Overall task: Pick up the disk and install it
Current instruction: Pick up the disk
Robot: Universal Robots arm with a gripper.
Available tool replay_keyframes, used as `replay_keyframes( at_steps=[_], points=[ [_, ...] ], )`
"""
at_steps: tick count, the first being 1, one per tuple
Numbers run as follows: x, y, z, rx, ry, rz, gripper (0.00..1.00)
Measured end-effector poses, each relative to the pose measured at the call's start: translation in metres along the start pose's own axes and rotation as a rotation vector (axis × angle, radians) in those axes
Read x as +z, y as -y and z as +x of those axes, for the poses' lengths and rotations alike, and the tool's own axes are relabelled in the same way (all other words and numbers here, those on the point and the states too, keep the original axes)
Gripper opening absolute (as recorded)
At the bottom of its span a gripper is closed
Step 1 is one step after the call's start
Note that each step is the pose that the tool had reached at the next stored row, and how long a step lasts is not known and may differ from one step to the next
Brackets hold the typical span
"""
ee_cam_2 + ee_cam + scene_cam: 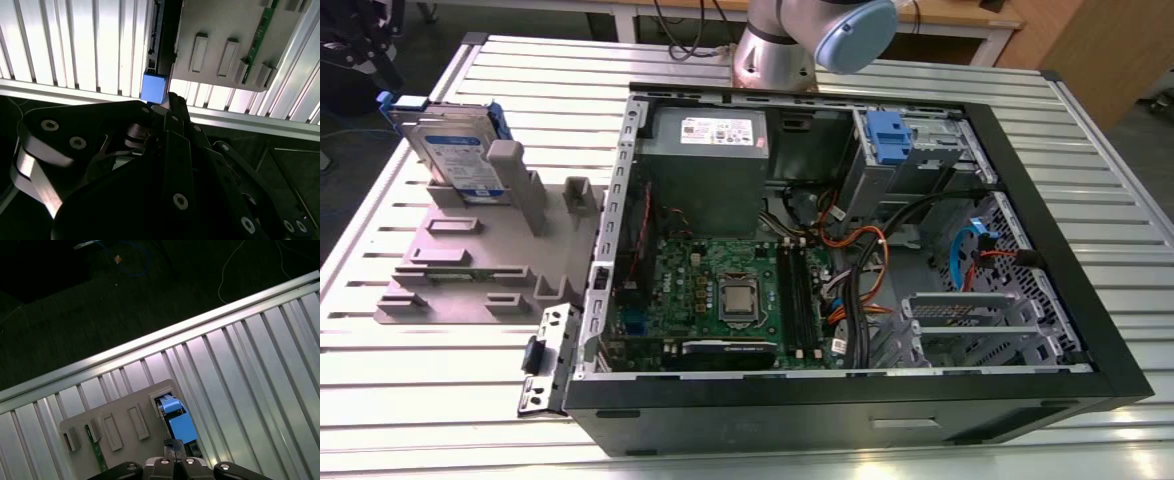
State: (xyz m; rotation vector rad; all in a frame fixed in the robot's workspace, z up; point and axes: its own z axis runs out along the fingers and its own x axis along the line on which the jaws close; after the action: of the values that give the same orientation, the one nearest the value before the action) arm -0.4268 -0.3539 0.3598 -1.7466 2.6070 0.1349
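Standing on edge in a slot of the grey holder [467,270], the disk [454,150] sat at the exterior view's left, its blue carrier framing the labelled face. A grey post [507,165] of the holder rose just in front of it. The holder lay on the ribbed metal table [1094,130], just beside the open computer case [854,400].

Inside the case, a grey power-supply box [707,150] sat above the green motherboard [734,290]. Orange cables [854,250] crossed the space beside a blue drive carrier [887,135] in the bay. The arm [801,40] rose behind the case.

In the first wrist view, the hand [173,444] hung near the disk's blue end tab [180,425], with the holder [125,425] and the table [250,355] beneath. Its fingers looked pressed together, though they were partly cut off. In the second wrist view, the hand's tip [172,100] was close to the blue tab [152,87], near the table's edge [75,45].
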Motion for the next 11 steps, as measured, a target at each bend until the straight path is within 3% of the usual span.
replay_keyframes(
  at_steps=[11],
  points=[
    [0.0000,0.0000,0.0000,-0.015,-0.0011,-0.0008,0.11]
  ],
)
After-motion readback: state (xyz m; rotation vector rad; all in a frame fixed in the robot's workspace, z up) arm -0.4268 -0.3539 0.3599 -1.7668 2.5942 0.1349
